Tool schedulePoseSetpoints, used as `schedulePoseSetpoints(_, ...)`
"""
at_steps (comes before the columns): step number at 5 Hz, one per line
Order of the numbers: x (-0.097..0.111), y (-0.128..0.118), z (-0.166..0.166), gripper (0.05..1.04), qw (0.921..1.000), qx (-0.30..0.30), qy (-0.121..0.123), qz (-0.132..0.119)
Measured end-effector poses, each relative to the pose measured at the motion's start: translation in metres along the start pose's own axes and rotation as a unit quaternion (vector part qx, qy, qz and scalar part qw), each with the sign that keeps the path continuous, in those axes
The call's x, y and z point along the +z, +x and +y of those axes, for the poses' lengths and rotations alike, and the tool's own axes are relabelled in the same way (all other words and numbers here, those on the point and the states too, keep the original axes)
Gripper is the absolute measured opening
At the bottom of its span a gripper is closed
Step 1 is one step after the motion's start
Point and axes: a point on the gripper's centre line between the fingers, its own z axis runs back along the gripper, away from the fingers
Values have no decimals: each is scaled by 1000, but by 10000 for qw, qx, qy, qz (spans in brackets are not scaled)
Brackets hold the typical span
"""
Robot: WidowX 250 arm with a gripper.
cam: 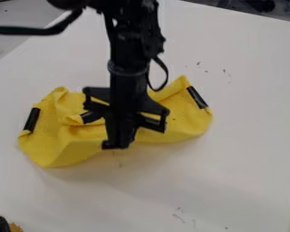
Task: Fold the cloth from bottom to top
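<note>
Gripper (116,144) at near edge of yellow cloth (186,121), rumpled on white desk (238,163); whether open or closed, cannot tell. Secure edge first, lift low, draw evenly toward far side.

A rumpled yellow fabric cloth (56,145) with black strips, one at each end, lies on the white, flat worktop (244,136), nearer the left edge than the right. The black two-finger gripper (117,145) points down at the cloth's near border, left of its middle; contact is unclear.
</note>
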Motion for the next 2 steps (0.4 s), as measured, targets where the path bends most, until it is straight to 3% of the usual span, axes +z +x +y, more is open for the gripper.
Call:
schedulePoseSetpoints(1,-1,29,28,72,9992,-400,-8,80)
schedulePoseSetpoints(2,-16,69,56,71,9948,-983,-234,88)
